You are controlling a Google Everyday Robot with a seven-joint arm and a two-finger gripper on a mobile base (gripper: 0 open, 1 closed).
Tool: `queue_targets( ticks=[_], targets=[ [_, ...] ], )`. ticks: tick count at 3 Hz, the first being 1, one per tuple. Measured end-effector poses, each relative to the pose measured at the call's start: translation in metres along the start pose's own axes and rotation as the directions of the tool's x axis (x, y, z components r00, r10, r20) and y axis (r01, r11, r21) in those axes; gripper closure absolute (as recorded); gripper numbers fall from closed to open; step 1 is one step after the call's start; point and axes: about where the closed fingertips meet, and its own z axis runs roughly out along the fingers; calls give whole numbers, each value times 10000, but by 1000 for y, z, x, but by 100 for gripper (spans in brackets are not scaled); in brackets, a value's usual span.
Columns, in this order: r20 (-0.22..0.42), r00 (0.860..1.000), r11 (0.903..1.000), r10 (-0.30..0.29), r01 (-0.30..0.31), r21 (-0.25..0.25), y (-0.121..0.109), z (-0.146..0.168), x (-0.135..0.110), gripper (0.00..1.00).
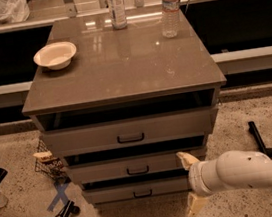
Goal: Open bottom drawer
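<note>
Claw (186, 184) sits low at right of the cabinet, in front of the right end of the lower drawer fronts; its two tan fingers (187, 160) are spread one above the other, released, nothing between them; upper finger overlaps the right end of the middle drawer (109, 171); lower finger hangs over the floor (239, 121) near the cabinet's foot; white arm (251, 171) enters from the right edge.

Camera view, front: bottom drawer (107, 194) is the lowest and narrowest of three grey fronts, close to the floor; small black handle (142, 194) at its centre, well left of the claw; dark gap above its front; top drawer (84, 138) is the widest, also with a dark gap above it.

Camera view, counter (120, 67): white bowl (55, 55) at left; clear water bottle (170, 7) at back right, upright; second upright bottle (116, 5) at back centre.

Camera view, floor: wire basket (48, 166) beside the cabinet's left side; blue tape cross (60, 194) in front of it.
</note>
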Motion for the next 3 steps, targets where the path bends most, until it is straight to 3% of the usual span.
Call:
queue_targets(
  ticks=[1, 2, 3],
  targets=[
    [446, 9988, 9992, -220, 205, 338, 5, 54, 12, 0],
    [190, 9993, 9949, -337, 317, 958, -1, 114, 19, 0],
    [113, 9993, 9949, -343, 331, 954, -1, 114, 19, 0]
  ],
)
